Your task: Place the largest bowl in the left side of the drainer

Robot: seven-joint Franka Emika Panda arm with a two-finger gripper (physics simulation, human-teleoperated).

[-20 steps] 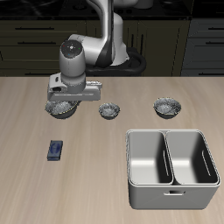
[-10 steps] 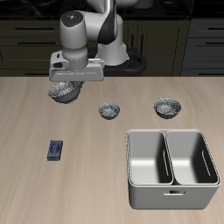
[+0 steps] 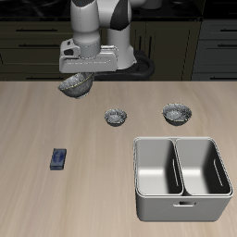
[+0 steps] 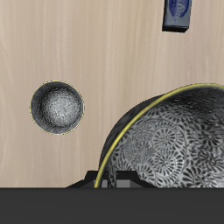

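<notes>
Exterior view: fingers (image 3: 78, 81) grip largest bowl (image 3: 76, 87), lifted clear of surface (image 3: 28, 130), well apart from drainer (image 3: 181, 178). Pickup done; carry and drop into left basin remain.
Wrist view: bowl rim (image 4: 131, 118) close, held tilted.

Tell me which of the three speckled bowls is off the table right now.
The largest bowl, hanging tilted in the gripper above the table's back part. The tiny bowl and the mid-sized bowl both sit on the wood behind the drainer.
</notes>
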